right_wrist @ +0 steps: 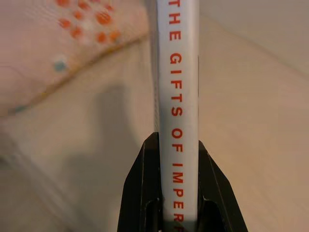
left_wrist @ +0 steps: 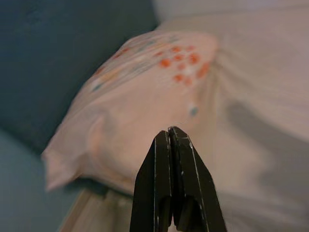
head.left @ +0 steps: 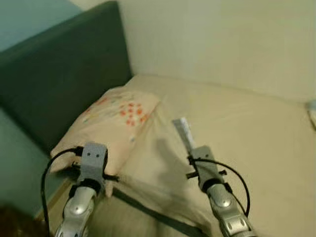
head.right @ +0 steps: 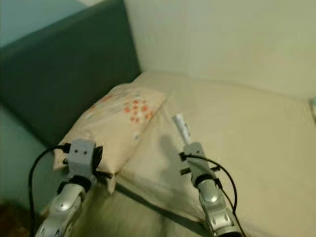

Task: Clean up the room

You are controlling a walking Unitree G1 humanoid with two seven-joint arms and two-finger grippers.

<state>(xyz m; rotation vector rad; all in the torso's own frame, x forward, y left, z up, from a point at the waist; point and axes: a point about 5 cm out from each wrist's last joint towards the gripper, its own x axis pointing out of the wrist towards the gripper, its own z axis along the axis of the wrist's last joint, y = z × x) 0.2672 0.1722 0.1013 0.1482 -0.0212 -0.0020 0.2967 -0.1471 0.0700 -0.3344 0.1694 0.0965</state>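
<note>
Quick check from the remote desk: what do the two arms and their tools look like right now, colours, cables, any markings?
Both arms are silver metal with rounded joints. The left arm ends in a grey boxy wrist block with two small dark dots, and a black cable loops out beside it. The right arm has a black cable arching over its wrist. The left tool and right tool each have two long, tapered black fingers. No markings are readable.

The head stereo pair looks forward and down over a bed [head.left: 237, 123], with the pillow [head.left: 113, 123] at 10 o'clock and the headboard [head.left: 54, 79] beyond it. Both eye views share this scene, slightly offset. The left wrist camera looks along the left gripper [left_wrist: 171, 137], close to the same pillow [left_wrist: 145, 101]. The right wrist camera looks along the right gripper [right_wrist: 176, 145] and a book [right_wrist: 177, 96], close above the sheet.
</note>
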